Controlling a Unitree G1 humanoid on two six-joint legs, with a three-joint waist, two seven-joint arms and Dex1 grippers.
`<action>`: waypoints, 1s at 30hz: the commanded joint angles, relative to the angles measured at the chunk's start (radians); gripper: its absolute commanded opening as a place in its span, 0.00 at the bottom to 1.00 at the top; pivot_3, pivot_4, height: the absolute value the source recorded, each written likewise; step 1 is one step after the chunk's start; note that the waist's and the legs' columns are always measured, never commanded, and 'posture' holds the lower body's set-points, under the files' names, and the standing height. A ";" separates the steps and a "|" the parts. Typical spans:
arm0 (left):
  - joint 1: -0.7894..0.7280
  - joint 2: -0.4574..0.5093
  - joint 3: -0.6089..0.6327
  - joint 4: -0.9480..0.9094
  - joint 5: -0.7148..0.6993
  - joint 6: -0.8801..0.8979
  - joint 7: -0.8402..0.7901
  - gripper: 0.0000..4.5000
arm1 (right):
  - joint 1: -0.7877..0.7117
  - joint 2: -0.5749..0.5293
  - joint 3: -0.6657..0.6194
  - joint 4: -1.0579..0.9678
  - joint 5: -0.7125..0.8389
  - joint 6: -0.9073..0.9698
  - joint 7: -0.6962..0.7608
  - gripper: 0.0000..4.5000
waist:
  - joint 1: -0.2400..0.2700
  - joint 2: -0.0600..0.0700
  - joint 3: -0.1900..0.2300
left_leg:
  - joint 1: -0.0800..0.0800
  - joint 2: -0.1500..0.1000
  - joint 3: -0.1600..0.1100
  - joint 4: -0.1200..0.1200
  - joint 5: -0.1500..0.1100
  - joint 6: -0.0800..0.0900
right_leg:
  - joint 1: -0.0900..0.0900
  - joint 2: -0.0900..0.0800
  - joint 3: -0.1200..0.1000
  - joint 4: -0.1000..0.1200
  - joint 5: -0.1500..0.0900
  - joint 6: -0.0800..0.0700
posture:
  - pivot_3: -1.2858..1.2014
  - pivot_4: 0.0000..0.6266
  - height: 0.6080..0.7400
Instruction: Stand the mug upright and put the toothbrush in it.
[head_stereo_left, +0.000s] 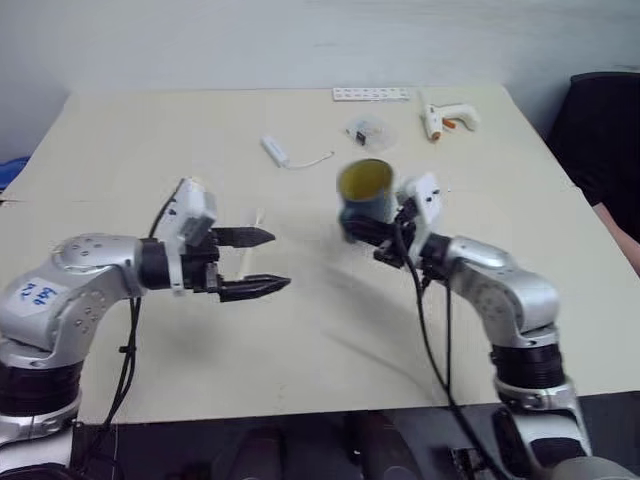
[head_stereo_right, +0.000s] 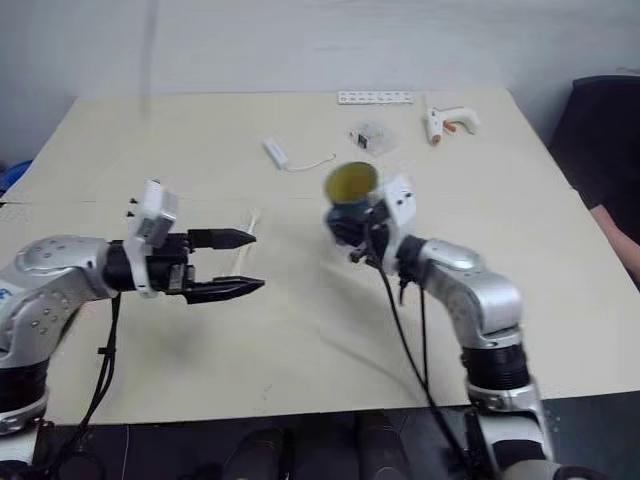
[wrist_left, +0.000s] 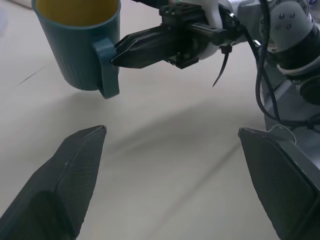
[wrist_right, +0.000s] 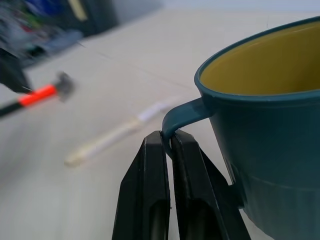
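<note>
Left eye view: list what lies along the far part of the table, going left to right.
Small white block with a thin cable → white strip at the far edge → white glue gun with orange tip.

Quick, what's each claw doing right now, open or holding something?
Left gripper: open, holding nothing.
Right gripper: shut on the mug's handle, mug lifted with its mouth up.
</note>
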 joint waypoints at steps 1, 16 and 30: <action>0.017 0.047 0.083 -0.051 -0.056 0.028 0.016 1.00 | 0.000 0.076 0.022 0.048 0.029 -0.103 0.054 0.01 | 0.007 0.000 0.000 | 0.000 -0.001 0.001 0.000 0.000 0.000 | 0.001 -0.002 0.000 -0.001 0.000 0.000 | 0.52 0.24 1.00; 0.017 0.113 0.055 -0.060 -0.071 0.019 0.041 1.00 | 0.157 0.045 0.132 0.132 -0.057 -0.209 0.149 0.13 | 0.013 0.000 0.000 | 0.003 -0.004 0.001 0.000 0.000 -0.002 | 0.001 0.000 -0.002 0.000 0.000 0.000 | 0.52 0.24 1.00; -0.223 0.043 -0.068 0.263 0.170 0.232 0.415 1.00 | 0.315 -0.406 -0.114 -0.352 0.130 0.037 0.232 0.54 | 0.031 0.001 0.001 | 0.001 -0.006 0.000 0.001 0.000 -0.001 | 0.002 0.000 -0.004 -0.001 0.000 0.000 | 0.52 0.24 1.00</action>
